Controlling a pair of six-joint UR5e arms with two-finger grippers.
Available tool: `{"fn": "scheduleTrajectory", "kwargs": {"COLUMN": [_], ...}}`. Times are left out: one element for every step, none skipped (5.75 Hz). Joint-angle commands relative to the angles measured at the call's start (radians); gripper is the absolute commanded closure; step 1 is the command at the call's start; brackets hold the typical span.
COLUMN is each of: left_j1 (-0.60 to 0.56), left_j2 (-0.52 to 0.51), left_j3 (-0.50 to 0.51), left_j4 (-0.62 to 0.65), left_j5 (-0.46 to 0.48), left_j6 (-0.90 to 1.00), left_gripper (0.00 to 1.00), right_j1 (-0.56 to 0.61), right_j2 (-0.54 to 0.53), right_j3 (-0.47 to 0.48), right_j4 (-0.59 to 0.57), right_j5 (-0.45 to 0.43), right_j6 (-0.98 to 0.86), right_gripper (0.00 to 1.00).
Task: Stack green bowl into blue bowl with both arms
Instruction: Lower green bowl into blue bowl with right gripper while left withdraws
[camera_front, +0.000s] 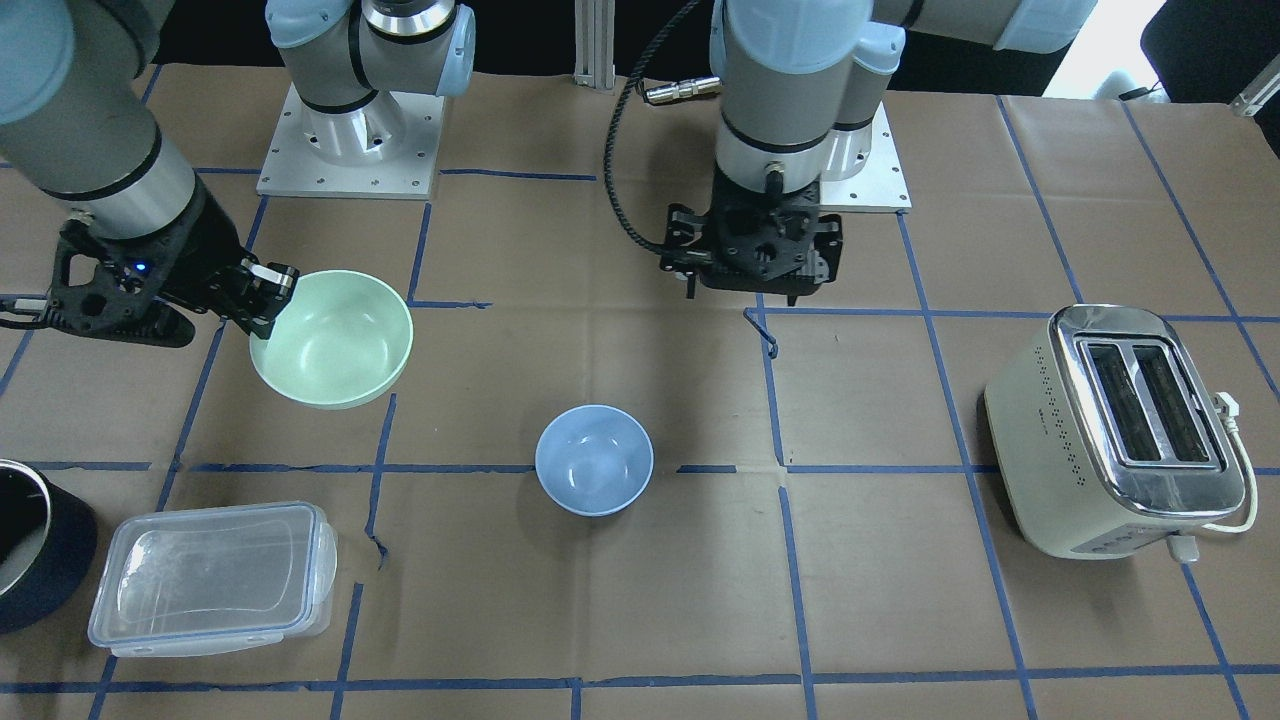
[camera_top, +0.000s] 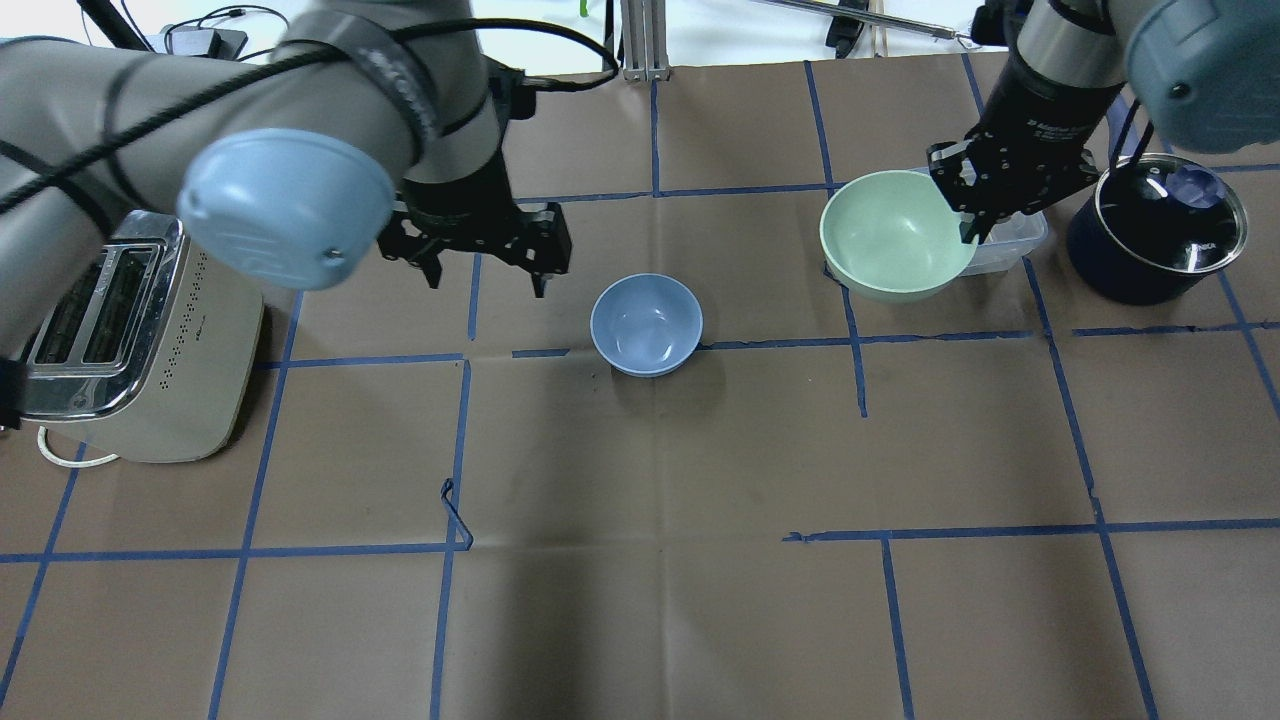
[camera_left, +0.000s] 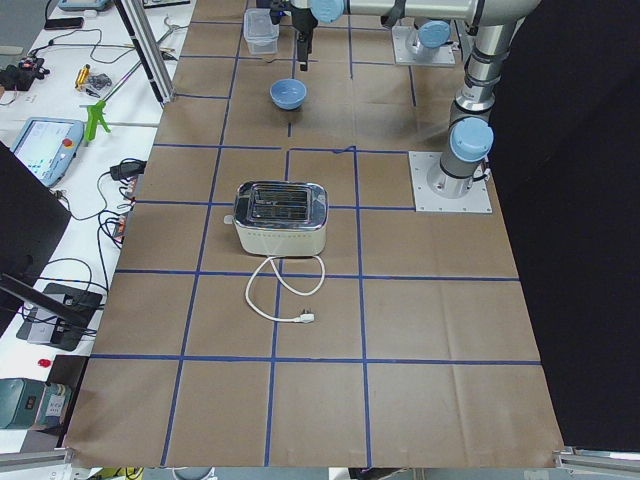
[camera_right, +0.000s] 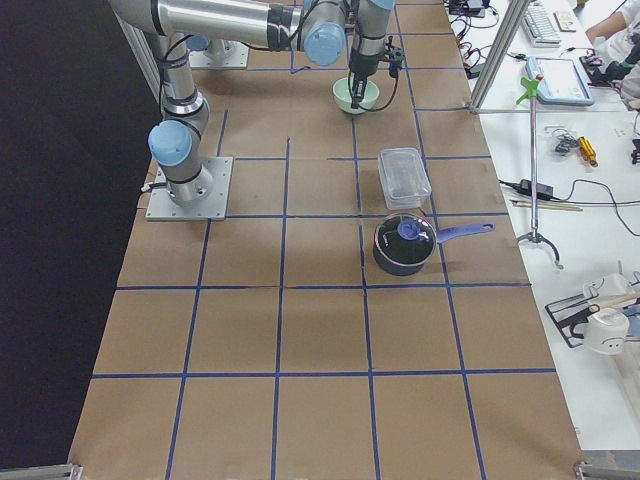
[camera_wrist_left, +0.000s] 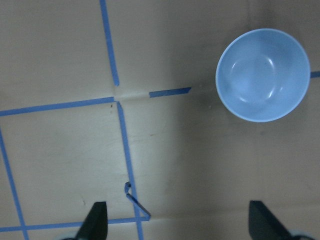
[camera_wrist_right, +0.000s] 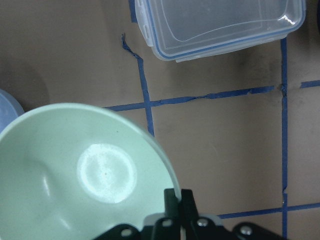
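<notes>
The green bowl (camera_front: 335, 340) hangs tilted above the table, held by its rim in my right gripper (camera_front: 268, 298), which is shut on it. The overhead view shows the same bowl (camera_top: 893, 240) and right gripper (camera_top: 968, 228), and the right wrist view shows the bowl (camera_wrist_right: 85, 170) with the fingers (camera_wrist_right: 175, 200) pinching the rim. The blue bowl (camera_front: 594, 460) stands upright and empty mid-table, apart from the green one. My left gripper (camera_top: 488, 280) hovers open and empty beside the blue bowl (camera_top: 646, 322), which also shows in the left wrist view (camera_wrist_left: 263, 75).
A cream toaster (camera_top: 130, 350) stands on my left side. A clear plastic lidded container (camera_front: 210, 580) and a dark blue pot (camera_front: 40, 550) stand on my right side, beyond the green bowl. Blue tape lines cross the brown table cover (camera_front: 640, 600).
</notes>
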Motion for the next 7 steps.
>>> {"fn": "scheduleTrajectory", "kwargs": {"left_j1": [0.116, 0.122, 0.122, 0.127, 0.124, 0.122, 0.121], "left_j2": [0.070, 0.084, 0.090, 0.092, 0.092, 0.092, 0.093], "left_j3": [0.023, 0.012, 0.000, -0.006, -0.008, -0.008, -0.009], "left_j4": [-0.084, -0.087, -0.083, -0.086, -0.084, -0.084, -0.083], "left_j5": [-0.020, -0.058, -0.060, -0.066, -0.060, -0.060, -0.057], "left_j6": [0.077, 0.077, 0.079, 0.079, 0.079, 0.077, 0.076], "left_gripper": [0.02, 0.02, 0.02, 0.02, 0.02, 0.02, 0.02], "right_j1": [0.120, 0.214, 0.287, 0.331, 0.363, 0.366, 0.366], "right_j2": [0.013, 0.045, 0.088, 0.127, 0.176, 0.238, 0.276], "right_j3": [0.000, 0.000, -0.001, -0.001, 0.000, 0.005, 0.010], "right_j4": [-0.010, -0.094, -0.149, -0.198, -0.256, -0.306, -0.324], "right_j5": [0.002, 0.003, 0.009, 0.009, 0.011, 0.009, 0.009], "right_j6": [0.176, 0.296, 0.385, 0.447, 0.485, 0.486, 0.483], "right_gripper": [0.95, 0.95, 0.95, 0.95, 0.95, 0.96, 0.96]}}
